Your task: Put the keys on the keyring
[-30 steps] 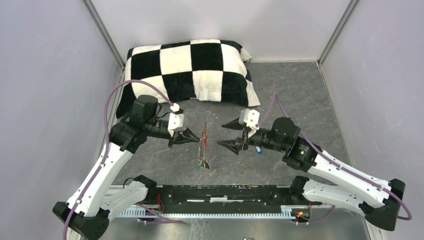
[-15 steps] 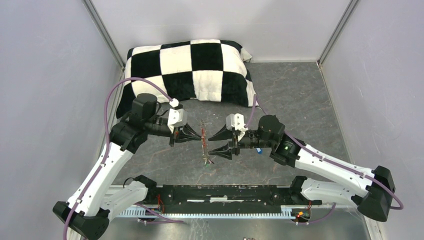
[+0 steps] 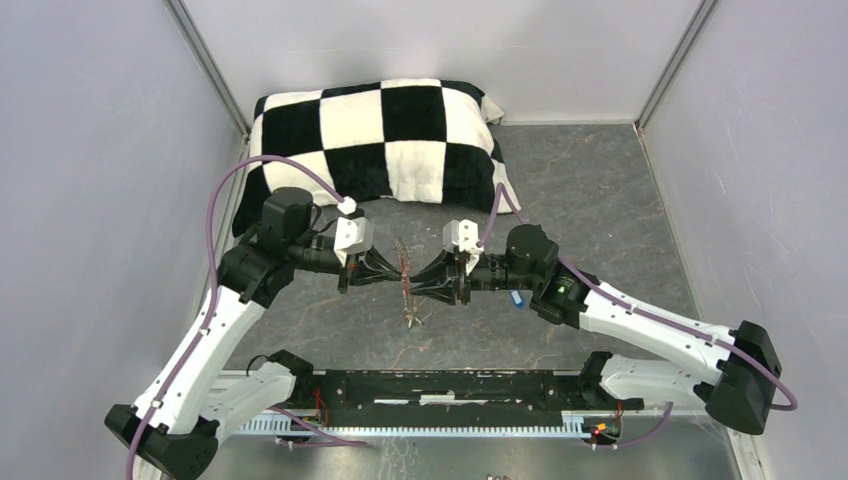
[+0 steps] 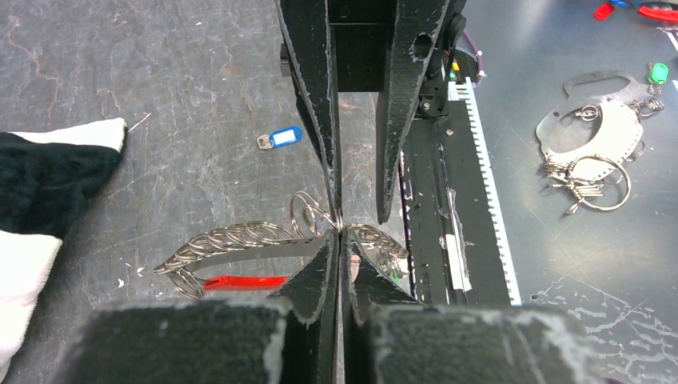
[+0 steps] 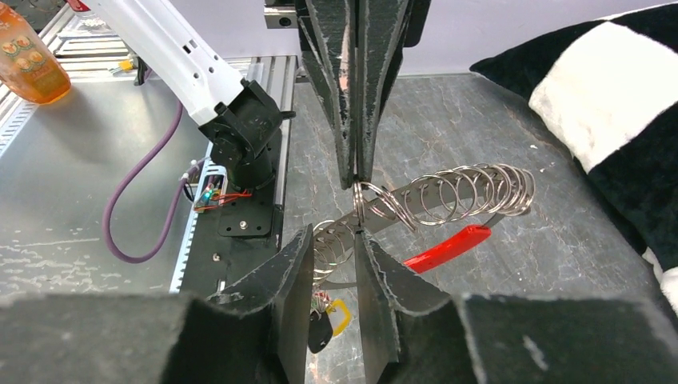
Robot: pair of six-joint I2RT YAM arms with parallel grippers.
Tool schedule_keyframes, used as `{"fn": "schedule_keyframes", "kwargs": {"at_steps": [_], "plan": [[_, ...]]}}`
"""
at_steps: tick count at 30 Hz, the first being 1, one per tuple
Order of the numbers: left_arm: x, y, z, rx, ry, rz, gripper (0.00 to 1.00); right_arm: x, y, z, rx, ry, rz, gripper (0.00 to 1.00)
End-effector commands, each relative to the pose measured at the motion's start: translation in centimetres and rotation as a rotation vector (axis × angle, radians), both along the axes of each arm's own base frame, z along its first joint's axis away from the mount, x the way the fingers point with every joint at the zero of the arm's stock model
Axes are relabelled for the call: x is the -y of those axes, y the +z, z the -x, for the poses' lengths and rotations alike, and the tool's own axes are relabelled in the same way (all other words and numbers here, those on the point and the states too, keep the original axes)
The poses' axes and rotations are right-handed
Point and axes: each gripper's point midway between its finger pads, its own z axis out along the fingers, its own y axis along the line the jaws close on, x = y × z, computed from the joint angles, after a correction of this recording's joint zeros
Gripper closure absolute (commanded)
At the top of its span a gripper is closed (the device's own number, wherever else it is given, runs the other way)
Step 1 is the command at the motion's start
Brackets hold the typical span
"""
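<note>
Steel keyring, stiff, springy and likely slippery, is hanging above the bench. The left hand is pinching its middle, closed, while the right hand is straddling it, jaws apart. Blue key is lying on the bench, light, best pinched by its tag.

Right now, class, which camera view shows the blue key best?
Left wrist view: the blue key lies whole on the table, tag and metal blade both plain. The top view shows it only as a blue speck beside the right arm. The right wrist view does not show it.
</note>
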Motion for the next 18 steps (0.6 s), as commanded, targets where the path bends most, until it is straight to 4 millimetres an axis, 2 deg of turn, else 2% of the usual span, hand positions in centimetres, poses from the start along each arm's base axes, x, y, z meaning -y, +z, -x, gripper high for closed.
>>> {"fn": "schedule_keyframes", "kwargs": {"at_steps": [1,12,18], "plan": [[0.2,1.3,0.3,0.032,-0.018,0.04,0.98,-0.9,4.1,-0.6,0.047,-0.007,-0.104,0.69],[0.2,0.9,-0.5,0.049,0.039,0.046,0.98,-1.3,5.6,-0.8,0.026,-0.017,-0.173,0.69],[0.2,0.7,-1.3,0.065,0.084,0.053,0.98,-1.3,5.5,-0.9,0.007,-0.028,-0.186,0.68]]}}
